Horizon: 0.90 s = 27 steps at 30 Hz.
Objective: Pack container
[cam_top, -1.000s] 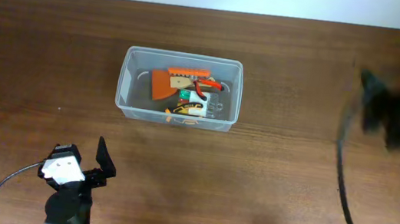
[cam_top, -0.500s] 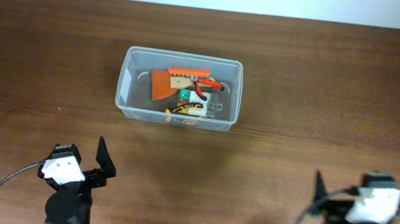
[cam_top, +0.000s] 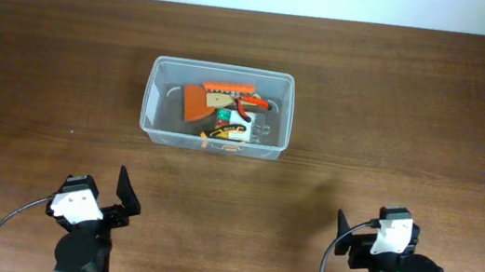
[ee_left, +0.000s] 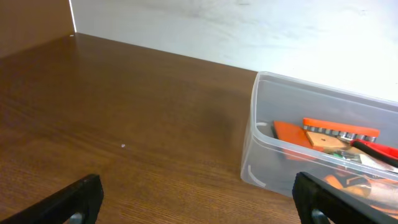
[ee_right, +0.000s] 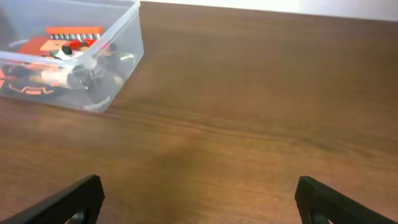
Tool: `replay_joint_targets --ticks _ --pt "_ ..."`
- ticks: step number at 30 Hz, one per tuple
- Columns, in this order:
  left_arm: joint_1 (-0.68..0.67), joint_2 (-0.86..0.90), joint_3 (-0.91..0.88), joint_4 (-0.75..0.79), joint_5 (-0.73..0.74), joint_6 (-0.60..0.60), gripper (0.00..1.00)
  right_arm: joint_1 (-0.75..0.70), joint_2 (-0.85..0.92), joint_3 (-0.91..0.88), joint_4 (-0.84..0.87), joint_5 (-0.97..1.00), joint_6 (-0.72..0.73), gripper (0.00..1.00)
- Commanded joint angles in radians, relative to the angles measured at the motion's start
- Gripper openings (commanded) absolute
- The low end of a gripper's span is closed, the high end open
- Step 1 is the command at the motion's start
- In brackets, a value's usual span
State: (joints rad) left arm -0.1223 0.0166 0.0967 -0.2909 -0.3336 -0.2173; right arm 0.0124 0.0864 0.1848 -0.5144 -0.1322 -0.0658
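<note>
The clear plastic container (cam_top: 218, 107) stands on the brown table, left of middle toward the back. It holds orange hand tools (cam_top: 213, 97), red-handled pliers and a small black and white piece. It shows in the left wrist view (ee_left: 323, 146) and in the right wrist view (ee_right: 71, 59). My left gripper (ee_left: 199, 202) is open and empty over bare wood near the front left edge. My right gripper (ee_right: 199, 199) is open and empty near the front right edge. Both are well in front of the container.
The wooden table (cam_top: 396, 109) ends at a white wall along the back. A grey cable (cam_top: 10, 223) loops beside the left arm, and a black cable (cam_top: 328, 269) beside the right arm.
The right arm swung from the far right back down to the front right of the table and settled there. The left arm and the container have not moved.
</note>
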Motion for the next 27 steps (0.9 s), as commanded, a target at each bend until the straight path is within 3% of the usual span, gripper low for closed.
replay_joint_targets --ticks 1,27 --pt "-0.004 -0.005 -0.004 -0.001 -0.003 0.009 0.99 -0.006 -0.041 -0.041 0.010 -0.014 0.016 0.98" --pt "-0.004 -0.005 -0.004 -0.001 -0.004 0.009 0.99 -0.006 -0.083 -0.045 0.014 -0.014 0.015 0.98"
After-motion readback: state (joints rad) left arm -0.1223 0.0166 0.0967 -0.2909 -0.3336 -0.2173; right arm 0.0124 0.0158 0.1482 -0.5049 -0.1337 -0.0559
